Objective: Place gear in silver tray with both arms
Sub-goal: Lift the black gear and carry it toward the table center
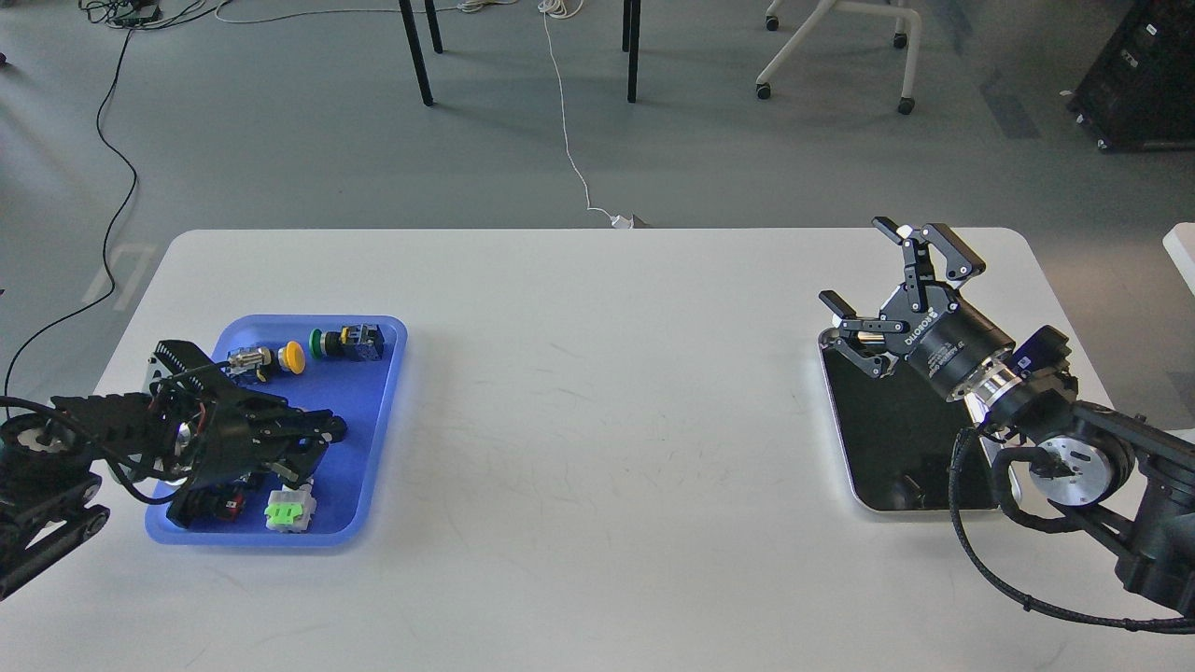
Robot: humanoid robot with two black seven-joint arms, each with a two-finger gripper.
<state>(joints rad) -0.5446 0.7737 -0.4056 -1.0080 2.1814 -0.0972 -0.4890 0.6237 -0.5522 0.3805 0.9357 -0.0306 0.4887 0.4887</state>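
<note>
White table [597,420] on grey floor [280,140]; right gripper [894,289] spread, left gripper [313,434] unclear.

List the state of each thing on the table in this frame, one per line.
Left gripper: low over the blue tray, open or shut cannot be told.
Right gripper: open, empty, above the silver tray's far end.
Silver tray: flat on the table, no part visible inside.
Blue tray: holds several parts.
Yellow push button: lying in the blue tray.
Green connector: lying in the blue tray.
</note>
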